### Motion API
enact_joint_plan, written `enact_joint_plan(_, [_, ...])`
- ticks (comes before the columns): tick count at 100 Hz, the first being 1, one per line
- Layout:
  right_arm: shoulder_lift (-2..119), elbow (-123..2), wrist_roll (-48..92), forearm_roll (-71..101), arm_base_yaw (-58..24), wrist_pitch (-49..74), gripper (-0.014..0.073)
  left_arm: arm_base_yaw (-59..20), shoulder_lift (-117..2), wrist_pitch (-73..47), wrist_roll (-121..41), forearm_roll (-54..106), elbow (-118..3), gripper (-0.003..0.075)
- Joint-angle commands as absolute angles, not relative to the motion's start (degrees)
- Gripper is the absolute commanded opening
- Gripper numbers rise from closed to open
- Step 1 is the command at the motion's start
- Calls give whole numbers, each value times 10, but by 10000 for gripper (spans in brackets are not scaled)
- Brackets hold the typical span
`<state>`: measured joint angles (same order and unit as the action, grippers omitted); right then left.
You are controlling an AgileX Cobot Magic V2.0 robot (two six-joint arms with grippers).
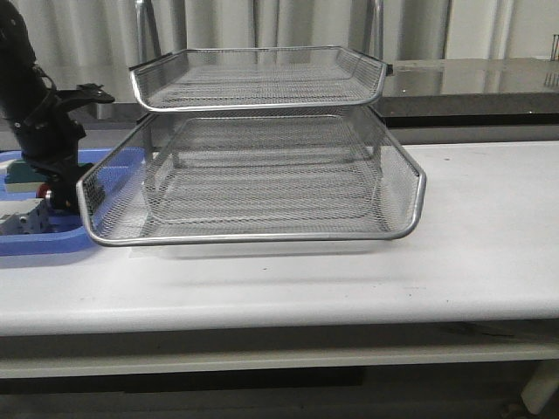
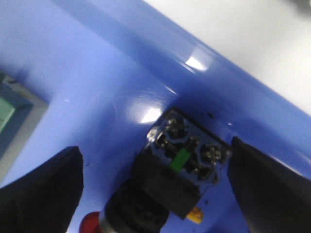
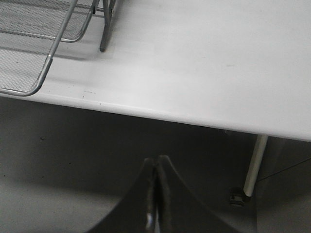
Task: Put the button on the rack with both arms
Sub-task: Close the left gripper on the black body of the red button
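The rack [image 1: 262, 148] stands on the table [image 1: 472, 244], left of its middle, tiers stacked one above another. The tray [image 1: 52, 237] lies on the table just left of the rack, touching or nearly touching its lowest tier. The left arm [image 1: 39, 113] reaches down over the tray. The button [image 2: 165, 184] lies in the tray, between the left gripper's [image 2: 155, 194] spread fingers [image 2: 43, 194], near the tray wall

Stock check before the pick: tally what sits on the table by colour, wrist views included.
Silver: 1, the rack.
Blue: 1, the plastic tray.
Red-headed: 1, the button, lying in that tray between the open left fingers.
Green: 1, a block, partly seen.
Grey-white: 1, a block in the tray.
Total: at least 5.
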<state>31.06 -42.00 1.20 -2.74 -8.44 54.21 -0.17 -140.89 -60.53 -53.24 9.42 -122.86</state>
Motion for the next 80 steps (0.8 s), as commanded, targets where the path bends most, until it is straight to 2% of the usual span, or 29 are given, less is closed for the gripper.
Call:
enact_joint_plan(1, [312, -438, 14, -29, -84, 506, -68, -3, -1373, -592, -533, 111, -1247, 577])
enact_joint_plan(19, [312, -438, 14, -29, -84, 506, -68, -3, -1373, -593, -533, 111, -1247, 574])
enact_joint_plan(26, [312, -438, 14, -29, -84, 506, -68, -3, -1373, -596, -533, 111, -1247, 538])
enact_joint_plan(33, [312, -438, 14, -29, -84, 506, -68, -3, -1373, -605, -533, 111, -1247, 465])
enact_joint_plan(55, [312, -438, 14, -29, -84, 506, -68, -3, -1373, -637, -533, 111, -1247, 162])
enact_joint_plan(68, [312, -438, 14, -29, -84, 506, -68, -3, -1366, -639, -533, 111, -1247, 69])
enact_joint_plan(80, [312, -438, 14, -29, -84, 506, -68, -3, -1353, -641, -533, 111, -1249, 35])
